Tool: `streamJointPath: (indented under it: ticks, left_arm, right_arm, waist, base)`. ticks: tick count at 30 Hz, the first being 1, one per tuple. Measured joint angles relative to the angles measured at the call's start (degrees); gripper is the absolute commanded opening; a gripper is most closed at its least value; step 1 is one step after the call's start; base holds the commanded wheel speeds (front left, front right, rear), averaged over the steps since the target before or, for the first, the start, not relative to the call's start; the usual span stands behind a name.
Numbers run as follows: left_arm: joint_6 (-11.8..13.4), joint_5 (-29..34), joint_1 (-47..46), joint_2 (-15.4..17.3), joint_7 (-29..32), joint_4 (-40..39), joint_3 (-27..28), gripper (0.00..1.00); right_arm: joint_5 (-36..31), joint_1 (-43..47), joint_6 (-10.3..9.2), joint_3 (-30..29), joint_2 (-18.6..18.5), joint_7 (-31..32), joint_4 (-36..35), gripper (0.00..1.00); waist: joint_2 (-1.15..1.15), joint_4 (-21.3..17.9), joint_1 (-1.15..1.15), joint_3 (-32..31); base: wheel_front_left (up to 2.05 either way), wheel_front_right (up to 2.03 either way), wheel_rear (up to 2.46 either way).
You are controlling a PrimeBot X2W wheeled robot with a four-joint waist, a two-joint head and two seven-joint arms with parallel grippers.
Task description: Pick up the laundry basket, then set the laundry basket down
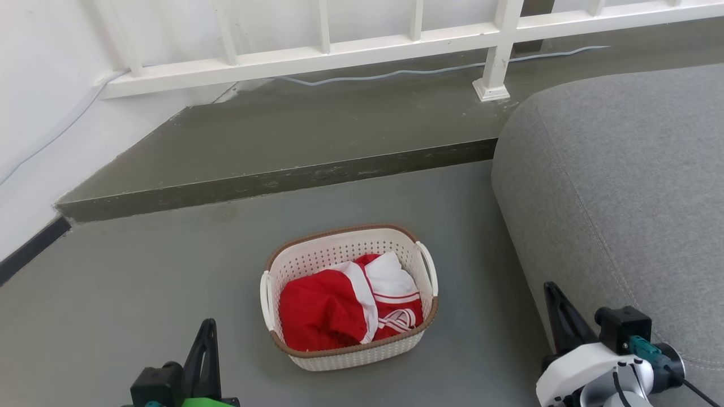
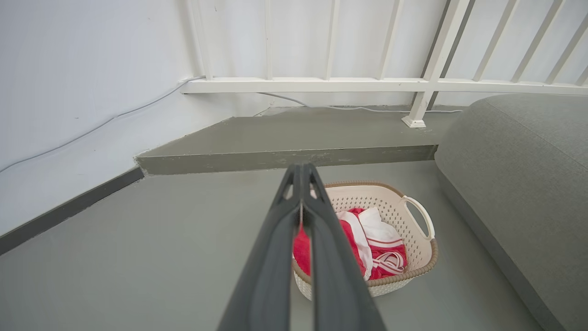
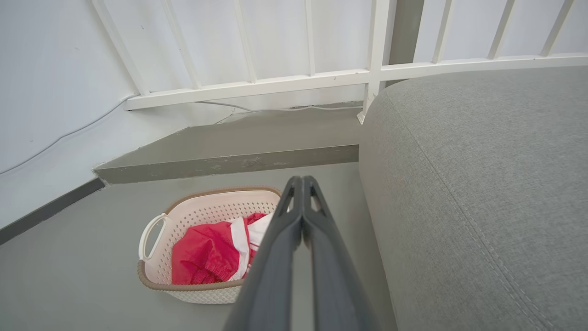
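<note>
The laundry basket (image 1: pixel 334 257) stands on the grey floor, cream-white and perforated with a brown rim and two white side handles; red and white clothes lie inside it. My left gripper (image 1: pixel 207 328) is low at the left, shut and empty, well short of the basket's left handle. Shut and empty as well, my right gripper (image 1: pixel 551 291) sits at the lower right, beside the sofa and apart from the basket. In the left wrist view the basket (image 2: pixel 404 216) lies just right of the shut fingers (image 2: pixel 301 172). In the right wrist view the basket (image 3: pixel 202 214) lies left of the fingers (image 3: pixel 301 181).
A grey sofa (image 1: pixel 622 186) fills the right side, close to the basket. Behind the basket a raised dark step (image 1: pixel 283 181) runs across, with a white railing (image 1: pixel 350 53) and a cable (image 1: pixel 430 70) on it. White wall stands at the left.
</note>
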Motion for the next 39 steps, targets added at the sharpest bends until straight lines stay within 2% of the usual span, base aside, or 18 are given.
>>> streamJointPath:
  ticks: [11,20,39]
  left_arm:
    - [-1.08,-6.13,0.68,-0.04,0.0,-1.02,-0.24,0.0]
    - [-1.98,-14.55,0.65,-0.19,1.59,-1.23,1.08,0.0]
    - [-3.47,-27.95,-0.12,0.04,4.77,-0.15,3.86,0.0]
  right_arm:
    - [6.51,0.2,1.26,-1.05,0.74,0.41,-0.88,0.0]
    - [14.16,0.18,2.4,-3.37,1.38,1.93,-1.15,0.0]
    - [27.06,-0.29,4.14,-7.73,2.04,5.43,-1.32,0.0]
  waist:
    - [0.0,0.23,0.0,0.06]
    - [0.0,0.38,0.0,0.1]
    - [0.0,0.7,0.0,0.15]
  base:
    - [0.0,0.0,0.0]
    - [0.0,0.0,0.0]
    - [0.0,0.0,0.0]
